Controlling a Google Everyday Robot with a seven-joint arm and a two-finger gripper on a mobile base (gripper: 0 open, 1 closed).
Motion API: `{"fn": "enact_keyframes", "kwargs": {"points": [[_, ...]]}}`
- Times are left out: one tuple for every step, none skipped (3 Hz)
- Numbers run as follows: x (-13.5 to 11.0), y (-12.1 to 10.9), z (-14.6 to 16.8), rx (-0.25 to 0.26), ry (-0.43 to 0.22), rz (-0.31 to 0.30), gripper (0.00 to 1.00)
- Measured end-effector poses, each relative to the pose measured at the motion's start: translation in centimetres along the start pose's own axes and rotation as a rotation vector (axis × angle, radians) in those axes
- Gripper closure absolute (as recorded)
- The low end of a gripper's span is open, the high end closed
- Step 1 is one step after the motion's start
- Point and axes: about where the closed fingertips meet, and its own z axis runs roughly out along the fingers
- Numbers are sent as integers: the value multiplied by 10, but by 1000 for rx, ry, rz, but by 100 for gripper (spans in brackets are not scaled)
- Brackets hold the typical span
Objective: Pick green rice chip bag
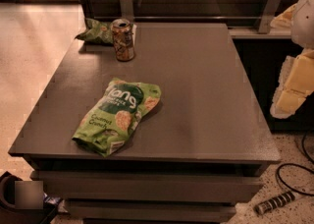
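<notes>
The green rice chip bag (117,116) lies flat on the front left part of the dark grey table (206,90). It is bright green and glossy, with white lettering on a dark green patch and pictured round rice cakes. My gripper (290,98) hangs at the right edge of the view, beyond the table's right side and well apart from the bag. It shows as pale yellowish-white parts below the white arm (304,16). It holds nothing that I can see.
A drink can (122,40) stands upright at the table's back left. A smaller, darker green snack bag (98,31) lies behind it at the corner. A wall panel with metal brackets runs behind the table. Cables and a power strip (274,202) lie on the floor at the right.
</notes>
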Motion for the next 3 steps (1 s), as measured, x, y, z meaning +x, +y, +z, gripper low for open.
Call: {"fn": "enact_keyframes", "kwargs": {"points": [[0, 0, 0, 0, 0, 0, 0], [-27, -11, 19, -21, -63, 6, 0], [-84, -17, 55, -62, -146, 41, 0]]}}
